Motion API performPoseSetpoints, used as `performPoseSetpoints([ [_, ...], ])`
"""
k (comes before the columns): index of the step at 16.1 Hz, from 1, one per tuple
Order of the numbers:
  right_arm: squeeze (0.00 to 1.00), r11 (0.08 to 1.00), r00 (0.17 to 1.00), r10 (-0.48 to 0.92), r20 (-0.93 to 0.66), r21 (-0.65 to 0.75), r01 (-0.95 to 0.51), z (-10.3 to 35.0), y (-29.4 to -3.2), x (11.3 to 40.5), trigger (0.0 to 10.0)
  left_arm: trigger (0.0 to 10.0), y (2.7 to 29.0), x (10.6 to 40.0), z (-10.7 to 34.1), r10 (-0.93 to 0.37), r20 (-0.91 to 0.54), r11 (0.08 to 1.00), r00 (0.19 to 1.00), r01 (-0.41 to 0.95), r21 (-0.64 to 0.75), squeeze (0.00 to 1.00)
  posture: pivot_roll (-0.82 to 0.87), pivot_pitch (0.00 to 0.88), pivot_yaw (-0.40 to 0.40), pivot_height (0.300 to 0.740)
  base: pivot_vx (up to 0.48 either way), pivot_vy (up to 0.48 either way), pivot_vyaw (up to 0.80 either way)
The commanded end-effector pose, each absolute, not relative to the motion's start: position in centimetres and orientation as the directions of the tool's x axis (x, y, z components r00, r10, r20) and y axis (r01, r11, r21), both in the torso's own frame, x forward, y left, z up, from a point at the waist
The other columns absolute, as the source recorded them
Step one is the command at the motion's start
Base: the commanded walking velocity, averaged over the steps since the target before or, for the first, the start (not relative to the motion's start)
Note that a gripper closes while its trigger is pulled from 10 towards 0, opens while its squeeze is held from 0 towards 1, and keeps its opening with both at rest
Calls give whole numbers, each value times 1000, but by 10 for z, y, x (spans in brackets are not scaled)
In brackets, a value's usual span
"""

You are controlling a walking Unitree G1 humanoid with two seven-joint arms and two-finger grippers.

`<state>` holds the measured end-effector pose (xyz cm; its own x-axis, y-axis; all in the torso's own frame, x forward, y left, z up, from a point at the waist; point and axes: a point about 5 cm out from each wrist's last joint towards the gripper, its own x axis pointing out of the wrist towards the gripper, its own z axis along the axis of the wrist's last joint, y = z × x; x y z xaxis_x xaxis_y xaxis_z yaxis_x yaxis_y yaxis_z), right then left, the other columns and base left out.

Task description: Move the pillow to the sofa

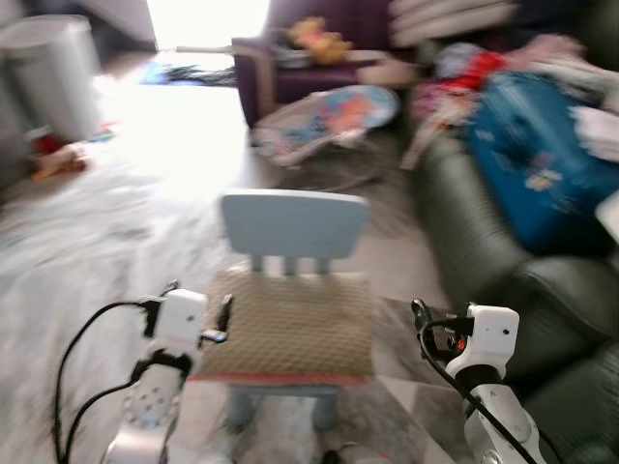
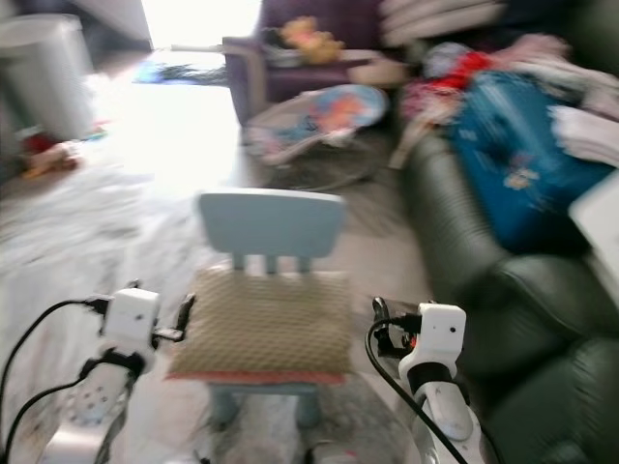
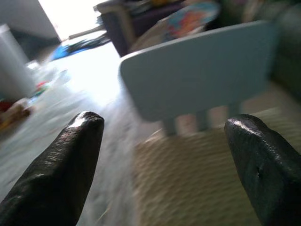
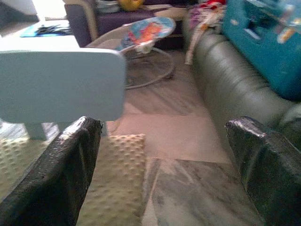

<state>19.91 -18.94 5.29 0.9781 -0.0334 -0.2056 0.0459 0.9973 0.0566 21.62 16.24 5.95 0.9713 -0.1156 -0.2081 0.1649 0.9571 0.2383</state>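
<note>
pillow (image 1: 290, 329) on blue chair (image 1: 293, 227)

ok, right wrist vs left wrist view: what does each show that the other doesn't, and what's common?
Right wrist view: the dark green leather sofa with a blue suitcase-like bag on it, plus the tiled floor between chair and sofa.

Left wrist view: the white cylindrical bin and the bright doorway glare on the floor.

Both: the small light-blue plastic chair, the tan bumpy-textured pillow on its seat, the colourful baby bouncer, and an open end effector, left and right, flanking the pillow.
</note>
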Motion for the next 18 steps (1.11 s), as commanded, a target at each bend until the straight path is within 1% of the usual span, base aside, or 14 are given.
performPoseSetpoints([
  [1,0,996,984,-37,-173,74,50,59,-190,206,10000,10000,163,220,59,-115,-204,945,972,170,278,0,-2,0,-16,740,0,0,0],
  [2,0,996,986,-39,-163,76,52,61,-190,207,10000,10000,165,222,60,-96,-198,949,976,149,276,0,-2,0,-17,740,0,0,0],
  [5,0,995,992,-17,-128,94,29,68,-188,210,10000,10000,171,223,62,25,-152,958,988,20,286,0,-5,0,-28,740,0,0,0],
  [6,0,995,994,26,-102,98,-16,73,-184,216,10000,10000,182,223,60,131,-162,958,978,-83,276,0,1,0,-33,740,0,0,0],
  [7,0,993,995,65,-82,105,-56,77,-181,222,10000,10000,191,223,62,196,-156,949,968,-148,278,0,9,0,-35,740,0,0,0],
  [10,0,993,994,93,-57,78,-88,84,-179,230,10000,10000,192,222,67,180,-144,948,973,-133,288,0,22,0,-36,740,0,0,0],
  [11,0,994,993,102,-59,53,-99,83,-178,229,10000,10000,191,221,66,179,-146,949,973,-131,287,0,18,0,-34,740,0,0,800],
  [13,0,995,994,86,-74,61,-82,80,-177,226,10000,10000,187,221,63,182,-165,952,969,-132,277,0,10,0,-33,740,0,0,800],
  [15,0,995,994,67,-81,84,-61,78,-177,223,10000,10000,182,225,63,150,-174,962,973,-104,252,0,4,0,-31,740,0,0,0],
  [16,0,995,995,53,-90,88,-45,77,-178,220,10000,10000,180,226,62,112,-185,968,976,-65,241,0,2,0,-33,740,0,0,0],
  [17,0,995,994,47,-94,96,-38,76,-179,218,10000,10000,179,226,63,87,-170,966,982,-41,256,0,1,0,-34,740,0,0,0],
  [18,0,995,994,46,-95,95,-37,76,-179,217,10000,10000,179,226,63,94,-173,965,980,-46,259,0,1,0,-34,740,0,0,0],
])
